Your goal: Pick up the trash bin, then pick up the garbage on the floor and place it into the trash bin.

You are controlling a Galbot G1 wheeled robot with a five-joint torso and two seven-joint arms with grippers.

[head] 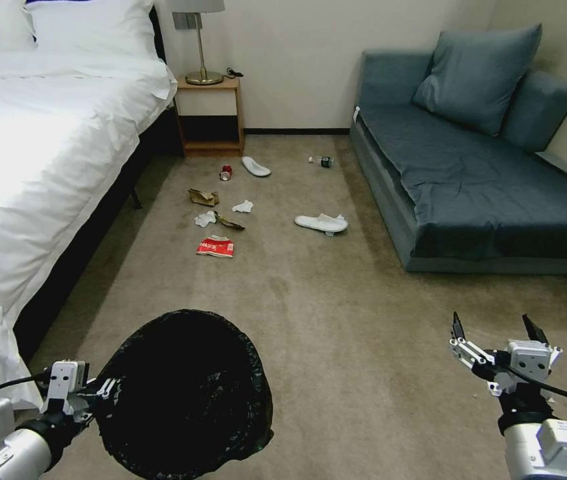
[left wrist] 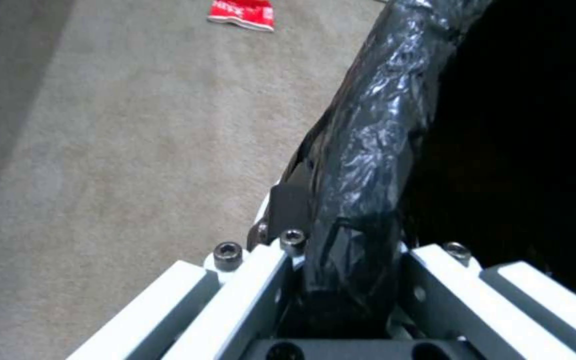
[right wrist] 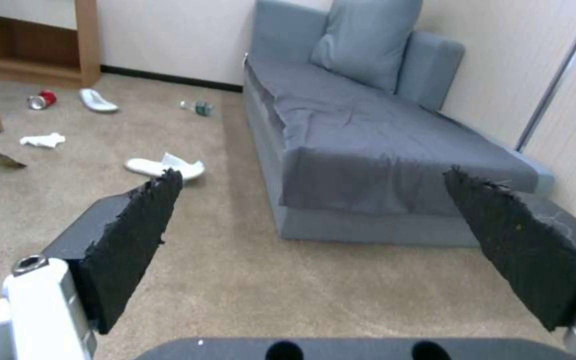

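Head view: we see beige carpet running from a white bed to a grey-blue sofa, with a wooden nightstand and lamp against the far wall. The trash bin, lined in black plastic, is held just beside the bed's foot; the left gripper has its jaws clamped on the bin's rim. The right gripper hangs above the carpet in front of the sofa, jaws spread and empty. Between bed and sofa lies the garbage: a red-white wrapper, white tissues, brown crumpled paper, a red can, two white slippers and a clear bottle.

Left wrist view: the jaws pinch the bag-wrapped rim of the bin; the wrapper lies on carpet beyond it.

Right wrist view: the parted pads frame the carpet and sofa; one slipper lies near the sofa's base.
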